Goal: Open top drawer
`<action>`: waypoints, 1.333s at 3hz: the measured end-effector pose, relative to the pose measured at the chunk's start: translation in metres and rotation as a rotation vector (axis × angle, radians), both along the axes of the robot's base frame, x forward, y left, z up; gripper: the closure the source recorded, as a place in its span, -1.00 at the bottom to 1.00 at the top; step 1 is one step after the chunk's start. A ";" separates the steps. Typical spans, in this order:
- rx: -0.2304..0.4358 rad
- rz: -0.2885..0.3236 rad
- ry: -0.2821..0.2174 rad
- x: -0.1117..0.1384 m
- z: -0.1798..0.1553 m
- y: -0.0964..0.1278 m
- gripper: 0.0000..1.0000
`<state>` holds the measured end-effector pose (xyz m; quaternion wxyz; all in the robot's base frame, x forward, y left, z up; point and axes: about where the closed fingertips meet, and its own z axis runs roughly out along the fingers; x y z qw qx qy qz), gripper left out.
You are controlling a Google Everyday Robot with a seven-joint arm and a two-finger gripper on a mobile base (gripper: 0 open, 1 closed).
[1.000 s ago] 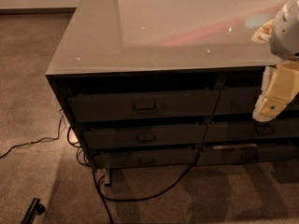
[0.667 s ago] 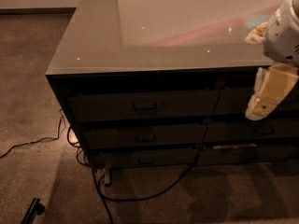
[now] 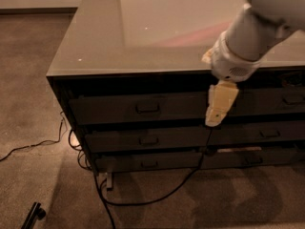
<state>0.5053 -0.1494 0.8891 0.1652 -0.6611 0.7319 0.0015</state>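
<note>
The claw [image 3: 214, 118], a cream-coloured piece at the end of a thick white arm [image 3: 257, 32], hangs pointing downward in front of the drawer fronts, right of centre in the view. Whether it is apart or together cannot be told from this angle. Its wrist is level with the front edge of the table [image 3: 143, 46], a large unit with a glossy grey-brown top, and its tip reaches down to about the lower edge of the uppermost row of drawers.

The top drawer [image 3: 119, 109] is the uppermost of 3 dark grey drawers stacked on the left side of the table, in shadow just under the overhanging top. Its front sits in line with the fronts below it, not pulled out. Its small bar handle [image 3: 147, 108] is at the middle of the front, well to the left of the claw. The claw is in front of the drawer's right end, near the seam where the neighbouring column [image 3: 281, 101] of drawers begins.

Below are the second drawer [image 3: 119, 142] and the third drawer [image 3: 124, 163], each with a similar handle. A dark cable [image 3: 157, 200] runs from between the drawers down onto the brown carpet [image 3: 28, 99], and a thinner cable [image 3: 28, 147] trails away to the left. A small black object [image 3: 33, 213] lies on the carpet at the bottom left.
</note>
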 end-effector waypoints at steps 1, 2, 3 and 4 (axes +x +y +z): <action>-0.103 0.002 0.011 0.027 -0.043 0.009 -1.00; -0.134 0.000 -0.002 0.031 -0.044 0.004 -1.00; -0.114 0.013 0.019 0.031 -0.051 0.005 -1.00; -0.014 0.053 0.037 0.043 -0.068 0.005 -1.00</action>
